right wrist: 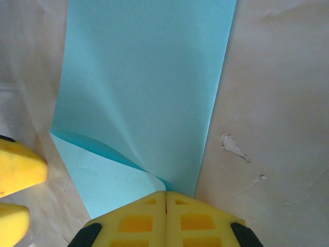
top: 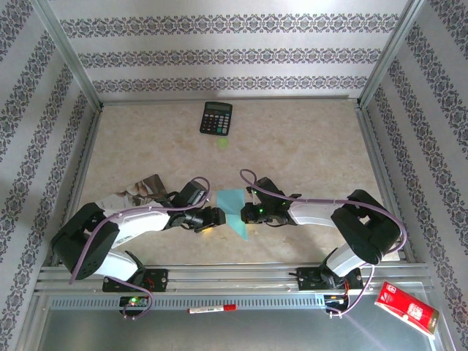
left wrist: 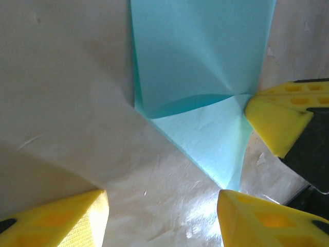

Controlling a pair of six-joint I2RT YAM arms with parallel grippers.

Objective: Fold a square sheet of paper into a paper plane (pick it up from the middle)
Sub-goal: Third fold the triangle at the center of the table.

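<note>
The square sheet of paper (top: pixel 232 207), light cyan, lies on the table between my two grippers, partly folded, with one layer lifted over another (left wrist: pixel 200 72). My right gripper (right wrist: pixel 165 198) is shut on the sheet's edge where the raised layer curls (right wrist: pixel 154 182); its yellow fingertip (left wrist: pixel 272 118) shows in the left wrist view, pinching that spot. My left gripper (left wrist: pixel 162 221) is open over bare table just off the sheet's near corner (left wrist: pixel 229 180), with nothing between its fingers (left wrist: pixel 67 221). From above, the left gripper (top: pixel 217 217) sits left of the sheet and the right gripper (top: pixel 248 212) on its right.
A black calculator (top: pixel 216 117) lies at the back of the table. A photo-printed booklet (top: pixel 139 191) lies by the left arm. A red pack (top: pixel 406 307) and a red pen (top: pixel 212 309) sit below the front rail. Metal frame rails edge the table.
</note>
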